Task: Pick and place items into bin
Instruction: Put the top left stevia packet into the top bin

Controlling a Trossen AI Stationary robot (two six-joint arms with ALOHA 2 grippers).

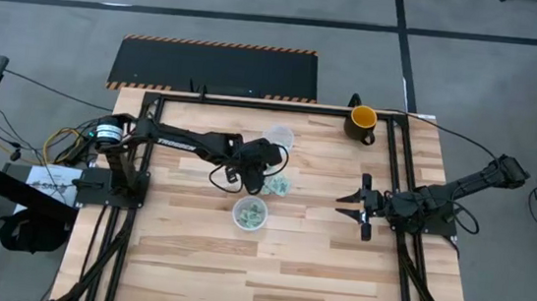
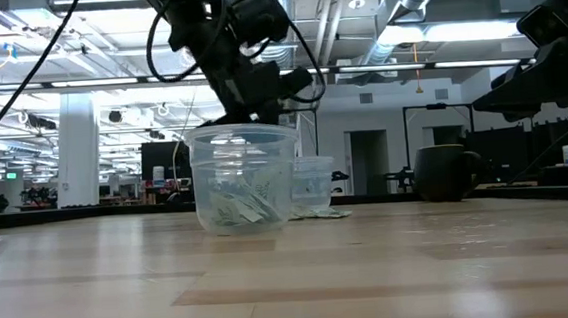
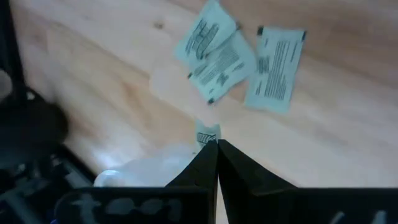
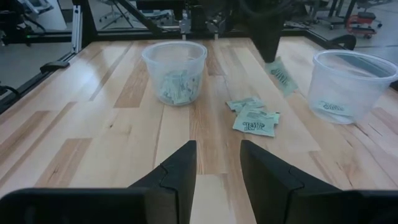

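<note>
The items are small pale green packets. A few lie flat on the table [image 4: 252, 116] [image 3: 217, 59] between two clear plastic cups. The nearer cup [image 1: 250, 213] [image 4: 175, 70] holds several packets. The farther cup [image 1: 278, 137] [image 4: 346, 77] has one at its bottom. My left gripper [image 1: 268, 174] [image 3: 214, 144] hovers above the loose packets, shut on one packet [image 4: 282, 73]. My right gripper [image 1: 362, 207] [image 4: 214, 163] waits open, low at the table's right side, pointing toward the cups. My left gripper pinches a single green packet by its upper end [image 3: 207, 133] between the two fingertips, coming from above and pointing down. The packet hangs tilted below the fingers [image 4: 268, 48], lifted clear of the table.
A yellow-and-dark mug [image 1: 361, 123] [image 2: 446, 172] stands near the table's far right corner. Black frame rails run along the left, right and far edges. Bare wood lies across the near half of the table [image 1: 266, 279].
</note>
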